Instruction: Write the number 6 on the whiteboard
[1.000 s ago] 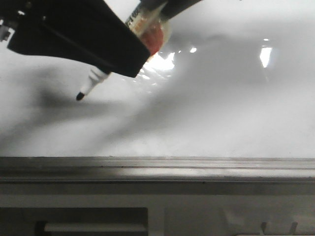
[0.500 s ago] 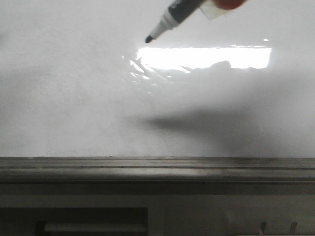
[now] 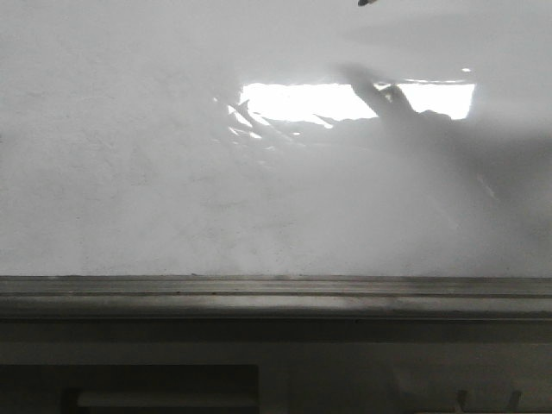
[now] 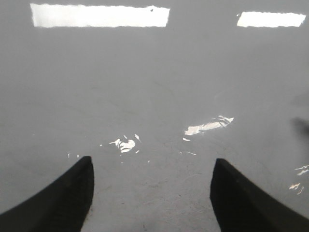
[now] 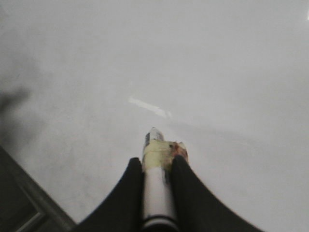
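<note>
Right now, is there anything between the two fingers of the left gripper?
No. In the left wrist view the left gripper is open, and between its fingers only bare whiteboard with light reflections shows.

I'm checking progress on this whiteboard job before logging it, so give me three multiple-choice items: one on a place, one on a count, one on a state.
1. Where does the marker sit?
A. In the right gripper
B. In the left gripper
C. On the bottom rail

2. How many strokes are on the whiteboard?
A. Two
B. One
C. None

3. How stands the left gripper?
A. Shut on an eraser
B. Open, empty
C. Shut on the marker

Key: 1 A, its fingers clamp the barrel; 2 C, only smudges and reflections show; 3 B, fingers wide apart.
</note>
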Controlling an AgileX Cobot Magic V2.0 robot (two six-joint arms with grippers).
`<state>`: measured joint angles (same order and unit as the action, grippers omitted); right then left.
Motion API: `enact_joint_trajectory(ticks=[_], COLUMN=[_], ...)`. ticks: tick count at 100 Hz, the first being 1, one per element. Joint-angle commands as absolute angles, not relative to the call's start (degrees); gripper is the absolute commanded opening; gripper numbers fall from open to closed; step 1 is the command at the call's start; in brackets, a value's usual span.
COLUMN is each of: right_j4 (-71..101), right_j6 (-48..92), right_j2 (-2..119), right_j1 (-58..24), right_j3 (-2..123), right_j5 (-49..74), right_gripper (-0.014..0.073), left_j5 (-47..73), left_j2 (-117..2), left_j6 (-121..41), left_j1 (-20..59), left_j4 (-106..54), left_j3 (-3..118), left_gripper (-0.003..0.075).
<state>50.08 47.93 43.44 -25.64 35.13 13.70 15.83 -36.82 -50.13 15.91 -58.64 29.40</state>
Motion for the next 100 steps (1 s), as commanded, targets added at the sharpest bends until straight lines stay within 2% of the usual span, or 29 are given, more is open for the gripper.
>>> enact_joint_trajectory(ticks=[1, 19, 35, 50, 68, 81, 100], right_j4=[51.73, 51.73, 50.04, 43.87, 39.92, 43.43, 59.69], right_j6=[48.46, 48.46, 48.46, 47.88, 43.70, 44.02, 57.08], right_j2=[45.46, 51.86, 57.49, 58.07, 53.65, 52.08, 56.56], right_j1=[-25.65, -25.65, -25.65, -25.13, -20.46, -18.99, -21.83], right_j3=[37.10, 39.76, 41.73, 41.39, 41.39, 41.39, 42.14], right_j5=[6.79, 7.48, 18.67, 27.73, 27.19, 22.06, 21.61], right_gripper=[-0.0046, -0.0046, -0.0046, -0.0046, -0.0046, -0.0046, -0.0046], left_j5=[13.51, 13.51, 12.80, 12.67, 12.67, 12.67, 12.67], left_j2=[-36.64, -36.64, -36.64, -36.64, -36.64, -36.64, -36.64], left_j6=[-49.87, -49.87, -49.87, -49.87, -49.87, -49.87, -49.87], left_j1=[15.79, 15.79, 15.79, 15.79, 15.79, 15.79, 15.79], left_j4=[-60.16, -60.16, -60.16, -60.16, -60.74, -61.02, -61.12], left_j3=[30.94, 30.94, 30.94, 30.94, 30.94, 30.94, 30.94], left_gripper=[0.0460, 0.0460, 0.0460, 0.0460, 0.0460, 0.0460, 0.0460])
